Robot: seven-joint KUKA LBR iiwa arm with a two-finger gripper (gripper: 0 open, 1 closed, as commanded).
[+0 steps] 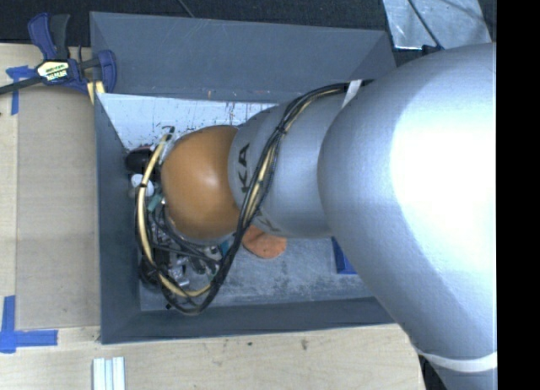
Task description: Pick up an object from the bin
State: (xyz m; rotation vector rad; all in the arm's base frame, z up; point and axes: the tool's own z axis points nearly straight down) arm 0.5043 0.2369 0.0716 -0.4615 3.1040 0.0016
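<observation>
In the lower-left corner of the bin (116, 236), my gripper (181, 277) sits low; whether it is open or closed, or has hold of anything, I cannot tell. Nearest lies a small orange lump (267, 246), just beside my wrist. It looks light, rounded, perhaps soft; I would take it gently across its middle.

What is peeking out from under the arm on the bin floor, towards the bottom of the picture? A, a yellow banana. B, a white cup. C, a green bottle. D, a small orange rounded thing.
D: a small orange rounded thing lies on the floor of the grey bin, partly covered by the silver arm.
</observation>
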